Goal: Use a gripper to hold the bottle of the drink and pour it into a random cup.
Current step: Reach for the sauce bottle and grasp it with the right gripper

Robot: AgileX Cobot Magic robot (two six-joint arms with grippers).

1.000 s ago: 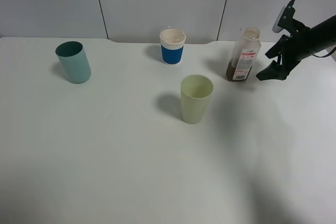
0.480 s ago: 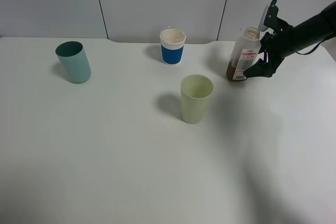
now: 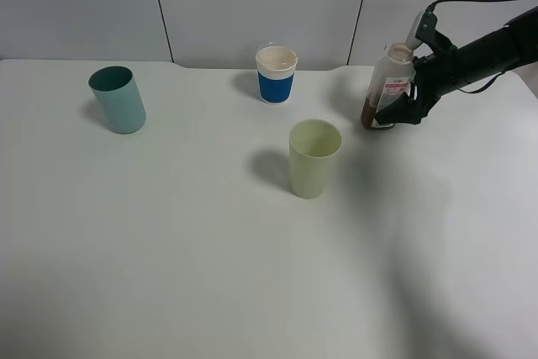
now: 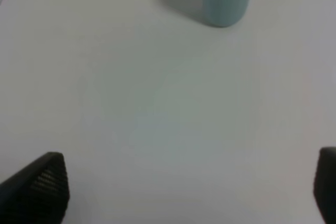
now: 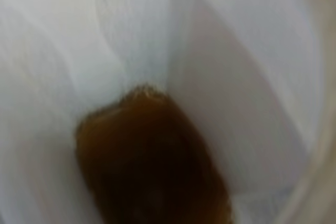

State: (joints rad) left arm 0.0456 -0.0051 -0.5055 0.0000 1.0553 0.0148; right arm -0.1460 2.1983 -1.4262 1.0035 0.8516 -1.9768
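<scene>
Brown drink [image 3: 373, 116] all in the bottle [image 3: 390, 83], right gripper [image 3: 411, 109] right at it with jaws wide open, so grabbing and pouring into the pale cup [image 3: 314, 160] are left.

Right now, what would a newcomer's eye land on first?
The black right gripper, reaching in from the far right, jaws wide at the side of the bottle of the drink, which stands upright with brown drink in its lower part. Next, three cups: the pale yellow-green cup mid-table, a white cup with blue band behind it, a teal tumbler at the left.
</scene>
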